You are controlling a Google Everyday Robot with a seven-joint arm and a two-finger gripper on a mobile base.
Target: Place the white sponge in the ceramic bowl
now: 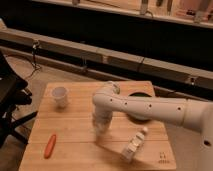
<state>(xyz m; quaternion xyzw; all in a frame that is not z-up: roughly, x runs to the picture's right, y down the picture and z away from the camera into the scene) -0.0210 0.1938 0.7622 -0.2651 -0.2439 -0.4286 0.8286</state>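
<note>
Beside the ceramic bowl [140, 95], claw [101, 129] pointing down

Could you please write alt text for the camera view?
A white robot arm reaches over a wooden table, its gripper pointing down near the ceramic bowl; a white cup, orange stick and pale bottle sit nearby.
</note>
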